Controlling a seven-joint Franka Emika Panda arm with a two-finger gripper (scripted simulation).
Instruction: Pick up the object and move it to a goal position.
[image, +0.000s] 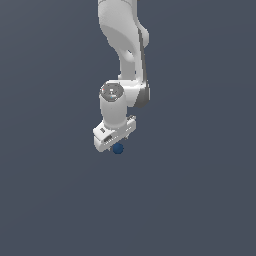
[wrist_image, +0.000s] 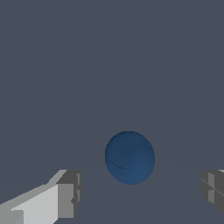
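Observation:
The object, a tiny dark blue ball (image: 118, 148), lies on the flat grey surface right under my white gripper's lower edge in the exterior view. In the wrist view the ball (wrist_image: 130, 157) sits between and a little beyond my two grey fingertips (wrist_image: 70, 194), not touched by either. My gripper (wrist_image: 140, 192) is open and empty, its jaws spread wide to either side of the ball. In the exterior view the gripper (image: 114, 145) points down and hides most of its own fingertips.
A plain dark grey surface (image: 200, 200) fills both views. The white arm (image: 125, 45) rises behind the gripper toward the top of the exterior view.

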